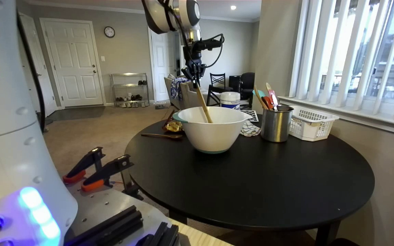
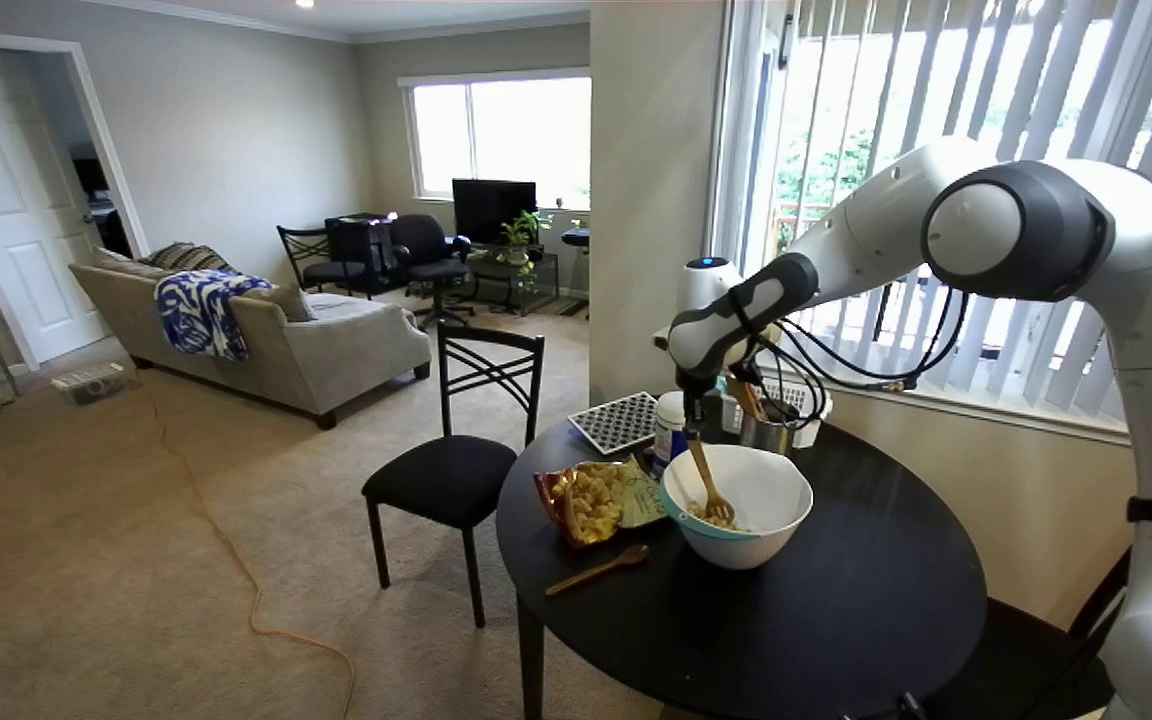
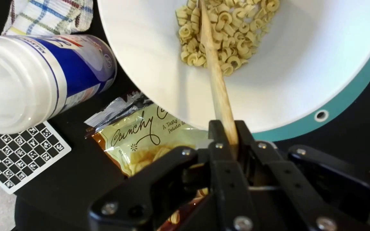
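Left of my fingers (image 3: pixel 217 138) and well below them in an exterior view, a loose wooden spoon (image 1: pixel 162 136) lies on the tabletop (image 1: pixel 251 184); only the exterior views show it. Next, also left and below, is a snack bag (image 1: pixel 173 127), little more than crumpled gold in an exterior view, though the wrist view lets me read "Crunchy" on it. Then there are the fingers themselves, pressed together on the handle of a slotted wooden spoon (image 3: pixel 216 73), one to each side, with just its thickness between them. It slants down from my grip into the white bowl (image 1: pixel 214 135) beneath me, whose near wall hides the bottom in an exterior view; the wrist view looks in on curled pasta (image 3: pixel 239 35), and an exterior view shows the slots in the spoon's head (image 2: pixel 719 510), down at that pasta. To my right, beyond the bowl, stands a white canister (image 1: pixel 230 99), its blue label broad in the wrist view. Lower to the right are a checked cloth (image 1: pixel 250 130) and a black-and-white board (image 2: pixel 616 423), nearly whole in an exterior view, cut by the frame in the wrist view. Farther right, a steel pot (image 1: pixel 276 127) holding utensils (image 1: pixel 272 95) has a white basket (image 1: pixel 315 129) just beside it, both in the exterior views alone.
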Controlling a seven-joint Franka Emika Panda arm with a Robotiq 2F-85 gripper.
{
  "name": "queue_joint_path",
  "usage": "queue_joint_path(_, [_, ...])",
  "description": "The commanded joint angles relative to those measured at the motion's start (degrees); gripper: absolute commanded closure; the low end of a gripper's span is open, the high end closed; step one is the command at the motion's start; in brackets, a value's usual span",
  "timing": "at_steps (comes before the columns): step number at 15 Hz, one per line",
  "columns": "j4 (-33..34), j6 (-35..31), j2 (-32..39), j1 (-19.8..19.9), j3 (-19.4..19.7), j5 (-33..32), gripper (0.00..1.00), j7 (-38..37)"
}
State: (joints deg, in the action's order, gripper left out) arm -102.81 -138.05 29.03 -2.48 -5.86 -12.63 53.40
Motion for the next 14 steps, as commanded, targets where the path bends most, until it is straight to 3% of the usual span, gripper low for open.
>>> queue_joint_path(1, [-1.6, -2.1, -2.0, 3.0, -4.1, 4.3, 0.97, 5.4])
queue_joint_path(4, [-3.2, 1.5, -3.2, 6.1, -7.4, 8.4, 0.97, 15.6])
queue_joint_path(9, [-4.5, 7.4, -4.6, 7.9, -7.4, 12.9, 0.97, 25.1])
queue_joint_path(11, [-4.3, 11.4, -5.1, 6.9, -5.6, 11.3, 0.97, 25.9])
queue_joint_path(14, [-3.0, 19.3, -5.2, 4.0, -1.4, 3.2, 0.97, 23.2])
